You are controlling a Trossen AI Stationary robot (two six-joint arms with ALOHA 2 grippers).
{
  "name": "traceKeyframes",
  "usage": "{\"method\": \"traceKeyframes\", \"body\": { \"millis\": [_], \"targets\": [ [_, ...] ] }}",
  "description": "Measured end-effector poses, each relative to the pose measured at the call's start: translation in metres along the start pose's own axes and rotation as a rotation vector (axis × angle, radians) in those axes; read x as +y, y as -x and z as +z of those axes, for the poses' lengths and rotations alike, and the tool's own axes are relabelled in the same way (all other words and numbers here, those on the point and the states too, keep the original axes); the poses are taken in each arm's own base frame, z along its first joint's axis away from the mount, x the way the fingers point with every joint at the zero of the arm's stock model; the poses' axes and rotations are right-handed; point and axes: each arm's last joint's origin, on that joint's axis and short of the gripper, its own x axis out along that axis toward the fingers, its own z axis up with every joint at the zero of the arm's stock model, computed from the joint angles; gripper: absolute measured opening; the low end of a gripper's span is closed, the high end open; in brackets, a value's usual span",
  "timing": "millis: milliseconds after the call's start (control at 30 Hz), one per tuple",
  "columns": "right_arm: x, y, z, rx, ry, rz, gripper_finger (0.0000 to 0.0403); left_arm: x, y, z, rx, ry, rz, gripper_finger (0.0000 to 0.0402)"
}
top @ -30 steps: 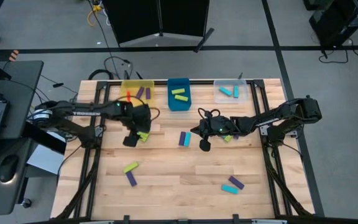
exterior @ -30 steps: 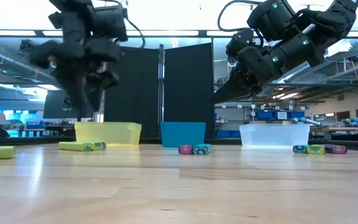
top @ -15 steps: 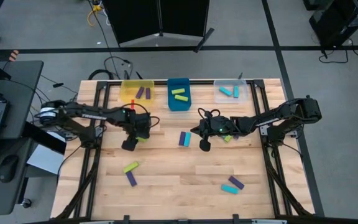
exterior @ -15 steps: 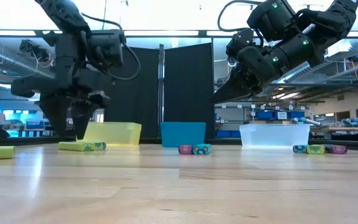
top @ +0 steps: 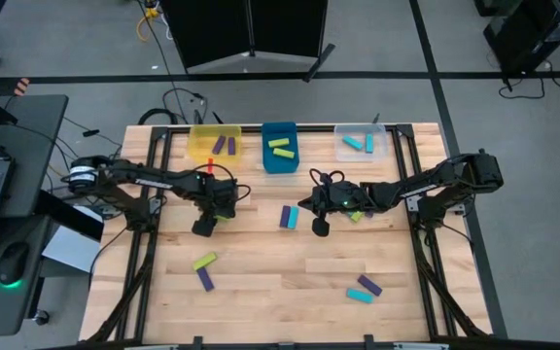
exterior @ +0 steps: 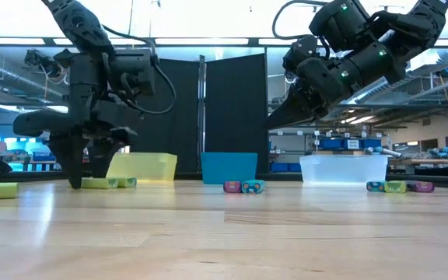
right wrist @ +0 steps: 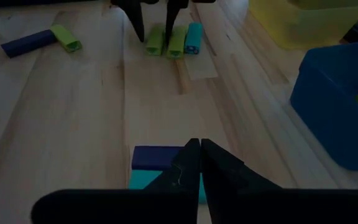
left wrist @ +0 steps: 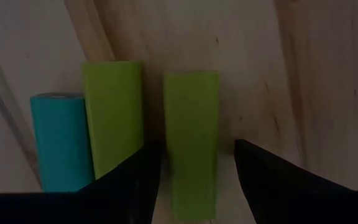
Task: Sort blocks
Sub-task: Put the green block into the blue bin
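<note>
The left claw (left wrist: pixel 191 171) stands low over the pale wooden desk (top: pixel 280 282), its fingers spread wide either side of a lime-green rectangular block (left wrist: pixel 191 134) without gripping it. Just beside lie a second lime block (left wrist: pixel 112 112) and a cyan block (left wrist: pixel 58 140). Farther across, the right claw (right wrist: pixel 194 165) hangs fully closed, empty, above a purple-and-cyan pair of blocks (top: pixel 288 216).

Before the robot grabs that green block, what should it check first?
1. Left gripper open: ok.
2. Fingers straddle one lime green block: ok.
3. Second lime green block outside the fingers: ok, but close beside one finger.
4. Cyan block clear of the grip: ok.
5. Right gripper shut, away over mid-table: ok.
6. Fingers low enough on the wooden table: ok.
</note>
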Motion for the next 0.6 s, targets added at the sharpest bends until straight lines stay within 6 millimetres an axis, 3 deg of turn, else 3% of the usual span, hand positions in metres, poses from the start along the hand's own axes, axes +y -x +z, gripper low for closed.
{"method": "traceKeyframes", "body": {
  "millis": [200,367,433,600],
  "targets": [
    [0.0,0.0,0.0,0.0,0.0,0.0,0.0028,0.001,-0.005,0.002,0.009,0.06,-0.003,0.0191],
    [0.0,0.0,0.0,0.0,0.0,0.0,0.0023,0.0,-0.005,0.004,0.007,0.091,0.002,0.0132],
    [0.0,0.0,0.0,0.0,0.0,0.0,0.0023,-0.001,-0.002,0.007,0.009,0.089,0.0,0.0105],
    [0.0,0.0,0.0,0.0,0.0,0.0,0.0024,0.004,0.015,0.026,-0.06,0.108,0.006,0.0102]
  ]
}}
